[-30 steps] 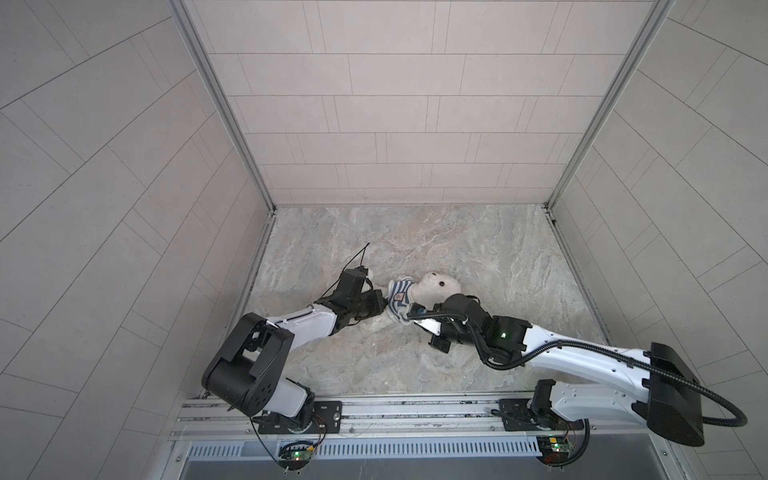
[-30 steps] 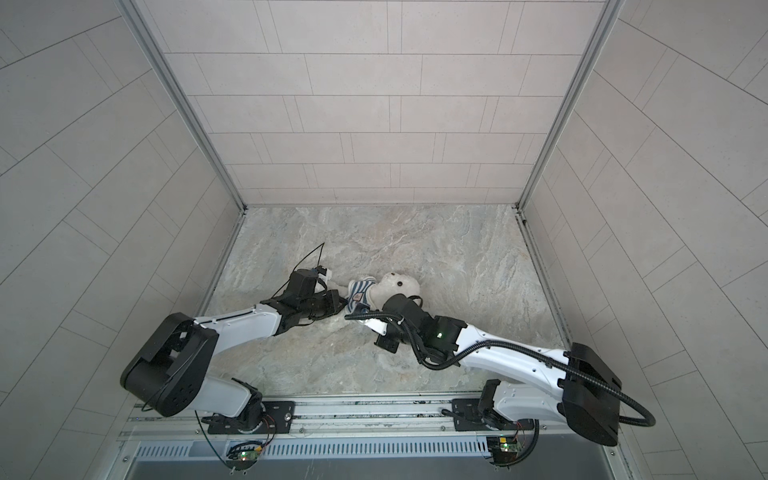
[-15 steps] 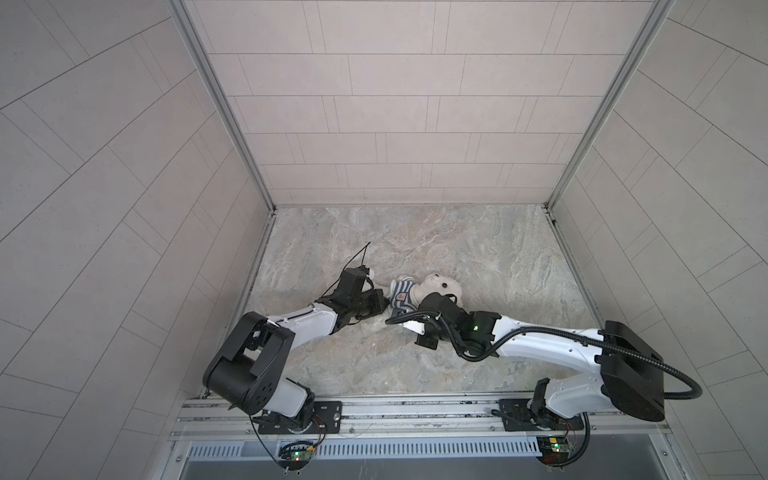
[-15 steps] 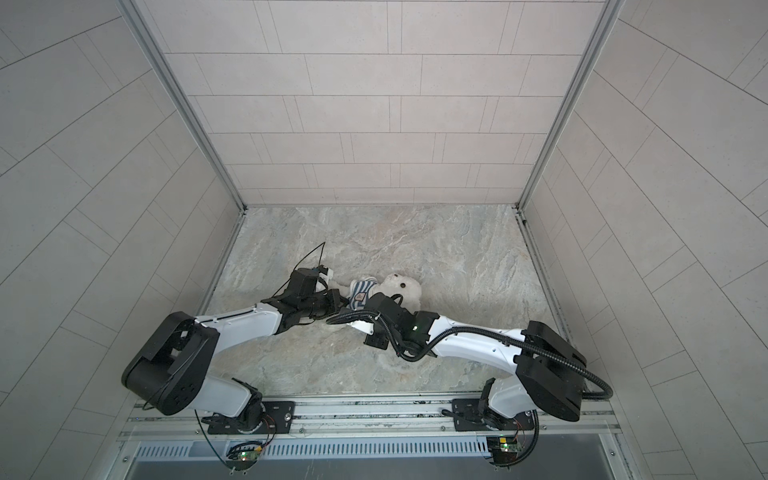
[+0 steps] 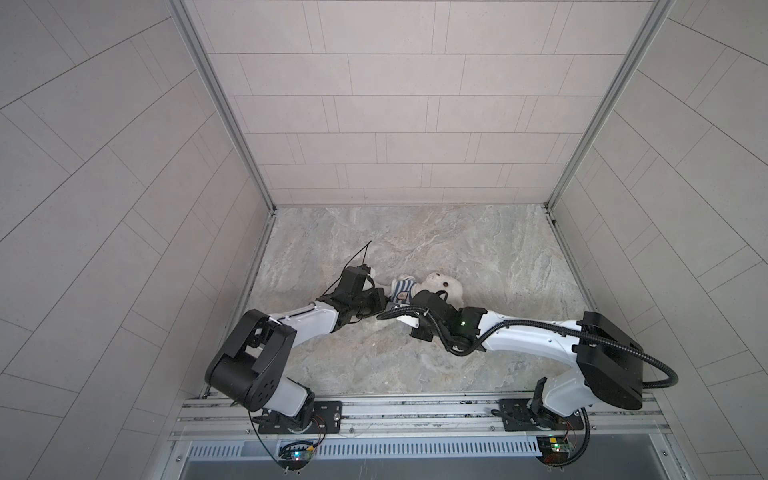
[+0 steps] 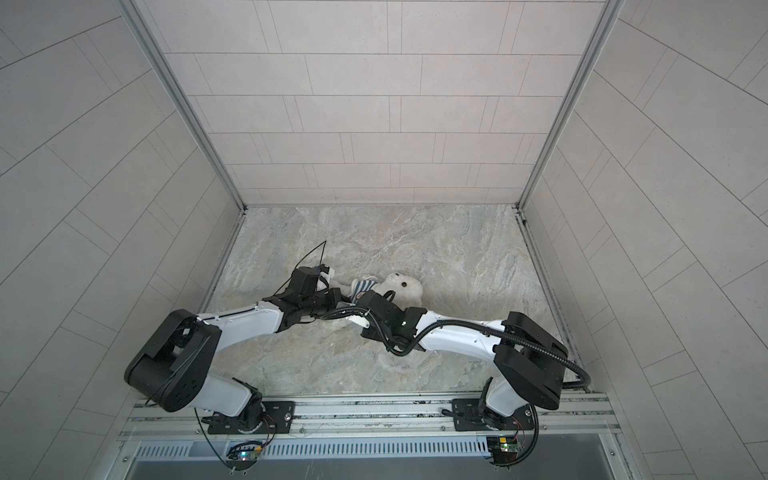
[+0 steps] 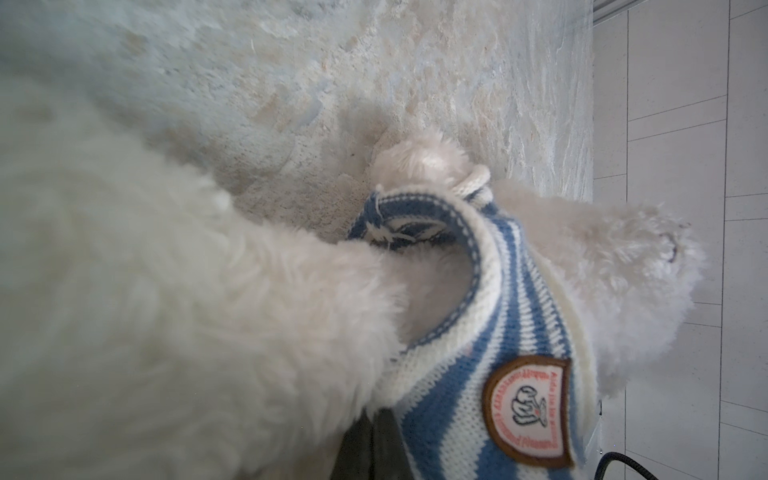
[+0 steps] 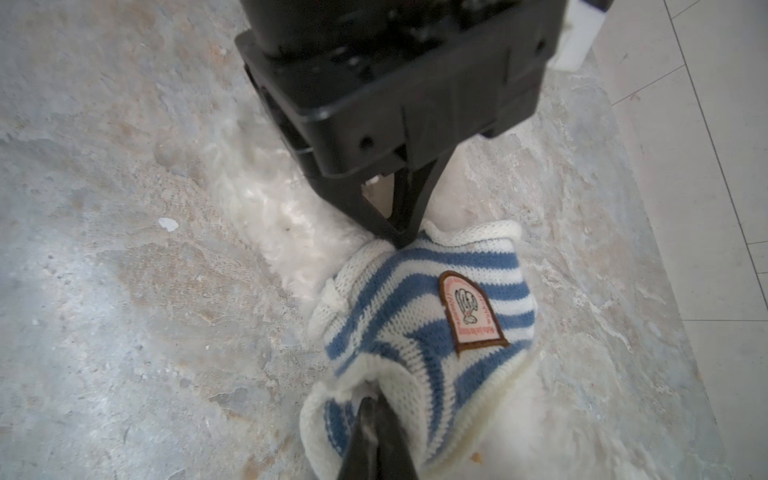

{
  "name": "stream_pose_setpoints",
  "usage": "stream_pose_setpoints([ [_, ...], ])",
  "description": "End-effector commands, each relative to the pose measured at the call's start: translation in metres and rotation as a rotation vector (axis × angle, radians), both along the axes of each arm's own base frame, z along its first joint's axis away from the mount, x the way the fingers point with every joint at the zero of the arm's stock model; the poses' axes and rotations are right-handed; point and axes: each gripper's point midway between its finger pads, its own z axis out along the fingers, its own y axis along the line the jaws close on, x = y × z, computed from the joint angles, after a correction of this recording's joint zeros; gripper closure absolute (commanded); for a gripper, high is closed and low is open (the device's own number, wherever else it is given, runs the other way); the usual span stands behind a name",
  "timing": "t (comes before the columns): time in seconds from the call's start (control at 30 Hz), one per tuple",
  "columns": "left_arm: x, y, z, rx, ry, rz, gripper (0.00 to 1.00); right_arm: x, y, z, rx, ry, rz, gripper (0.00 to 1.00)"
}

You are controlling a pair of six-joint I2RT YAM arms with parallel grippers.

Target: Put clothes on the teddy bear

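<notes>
Right arm (image 5: 532, 343) has swung its elbow inward, yet the teddy bear (image 5: 442, 284) hasn't budged: lying mid marble tabletop (image 5: 457, 241), head on the right arm's side. Striped shirt (image 5: 402, 291) sits round its torso; left gripper (image 8: 401, 239) and right gripper (image 8: 372, 415) both stay pinched tight on its edges. Shirt's on, just needs tugging down, I'd say.

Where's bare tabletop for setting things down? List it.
Free: strip between back wall and teddy bear; stretch from bear to right wall; patch ringed by left arm, right arm and front rail. Crowded: centre-left, where left gripper and right gripper pinch the striped shirt.
</notes>
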Motion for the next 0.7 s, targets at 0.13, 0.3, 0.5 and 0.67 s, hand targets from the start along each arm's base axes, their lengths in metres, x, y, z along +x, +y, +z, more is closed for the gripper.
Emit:
stream_pose_setpoints([
  [0.13, 0.001, -0.002, -0.004, 0.009, 0.017, -0.010, 1.00, 0.013, -0.005, -0.005, -0.030, -0.023, -0.028, 0.92],
  [0.3, 0.001, -0.004, -0.004, 0.004, 0.017, -0.013, 1.00, 0.017, -0.005, -0.008, -0.042, -0.029, -0.029, 0.85],
  [0.5, 0.001, -0.004, -0.005, 0.002, 0.019, -0.017, 1.00, 0.029, -0.007, -0.010, -0.029, -0.037, -0.065, 0.77],
  [0.67, 0.000, -0.007, -0.007, 0.009, 0.025, -0.031, 1.00, 0.047, -0.009, -0.010, 0.021, -0.035, -0.125, 0.76],
])
